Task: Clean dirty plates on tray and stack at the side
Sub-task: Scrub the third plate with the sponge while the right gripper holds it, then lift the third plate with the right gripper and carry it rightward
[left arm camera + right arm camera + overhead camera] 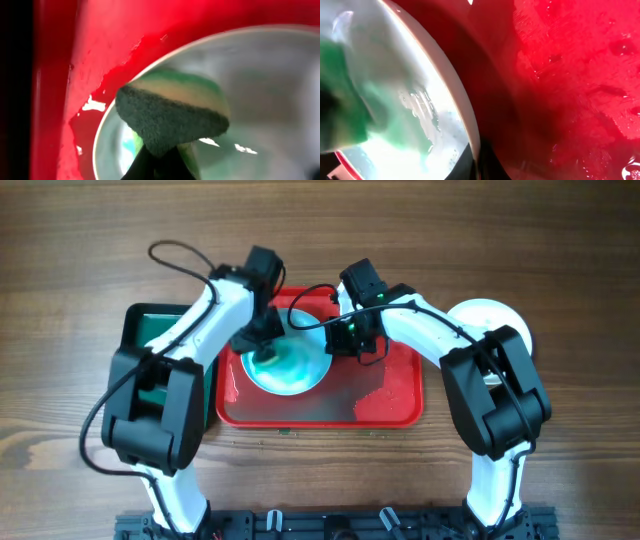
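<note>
One white plate [298, 372] with a teal-green smear lies at the left of the red tray [390, 408]. My left gripper [263, 340] is shut on a sponge [170, 117] with a dark scouring face, and presses it onto the plate [265, 85] near its left rim. My right gripper [347, 340] is shut on the plate's right rim [466, 115], with green smear and water drops [395, 125] on the plate's face. Another white plate [487, 315] lies on the table right of the tray, partly hidden by my right arm.
A smaller dark green tray [150, 325] sits left of the red tray, under my left arm. The red tray's floor [570, 75] is wet, with puddles at its right half [385, 395]. Cables loop above both wrists.
</note>
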`<state>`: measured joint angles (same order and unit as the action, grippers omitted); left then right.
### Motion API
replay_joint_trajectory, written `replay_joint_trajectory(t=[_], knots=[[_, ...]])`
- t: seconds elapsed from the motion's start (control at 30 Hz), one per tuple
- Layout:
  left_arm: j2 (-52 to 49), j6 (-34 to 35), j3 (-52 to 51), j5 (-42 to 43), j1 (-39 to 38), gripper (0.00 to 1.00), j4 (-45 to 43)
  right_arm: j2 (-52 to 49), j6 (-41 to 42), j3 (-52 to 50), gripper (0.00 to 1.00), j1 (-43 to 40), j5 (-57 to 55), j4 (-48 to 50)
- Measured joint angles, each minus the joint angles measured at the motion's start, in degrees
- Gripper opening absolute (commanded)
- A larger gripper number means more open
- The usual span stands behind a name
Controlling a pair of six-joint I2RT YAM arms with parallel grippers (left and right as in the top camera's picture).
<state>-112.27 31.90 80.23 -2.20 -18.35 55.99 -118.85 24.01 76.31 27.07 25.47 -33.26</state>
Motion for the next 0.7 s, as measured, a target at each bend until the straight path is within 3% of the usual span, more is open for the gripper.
replay_joint_trajectory(t=[0.17, 0.43, 0.7], knots=[[5.18, -2.93, 7.76, 2.29, 2.54, 0.04, 2.67, -0.09, -0.33, -0.04, 0.04, -0.11, 0.39, 0.72], [6.73, -3.52, 8.35, 2.56, 5.33, 0.04, 5.14, 2.23, -0.37, -0.52, 0.04, -1.01, -1.79, -2.32], [6.71, -3.78, 8.22, 2.73, 5.33, 0.04, 4.55, 24.85, -0.96, -1.07, 0.04, -0.72, -31.47, -14.95]])
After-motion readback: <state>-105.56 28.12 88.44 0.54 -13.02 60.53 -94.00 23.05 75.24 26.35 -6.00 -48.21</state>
